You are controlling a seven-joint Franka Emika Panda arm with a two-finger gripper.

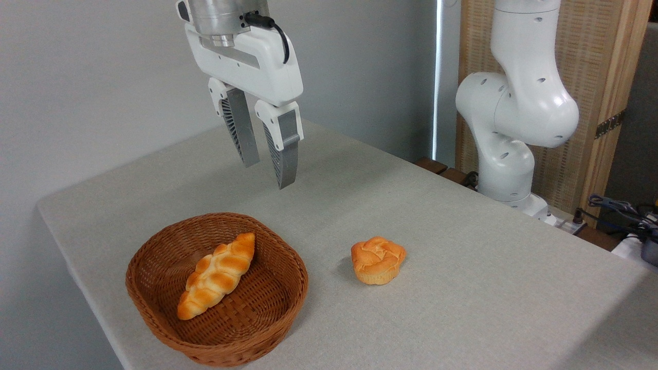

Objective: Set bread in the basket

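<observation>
The knotted bun (378, 260) sits upright on the grey table (462, 267), just to the right of the wicker basket (154, 303) and apart from its rim. Inside the basket lies a long braided loaf (217, 275), set diagonally across the woven floor. The gripper (268, 172) hangs in the air well above the basket's far rim, its two ribbed fingers (242, 133) widely parted and holding nothing. The arm's white base (514, 128) stands behind and to the right of the basket.

Basket (154, 303) front rim fully in view, just above bottom edge.
</observation>
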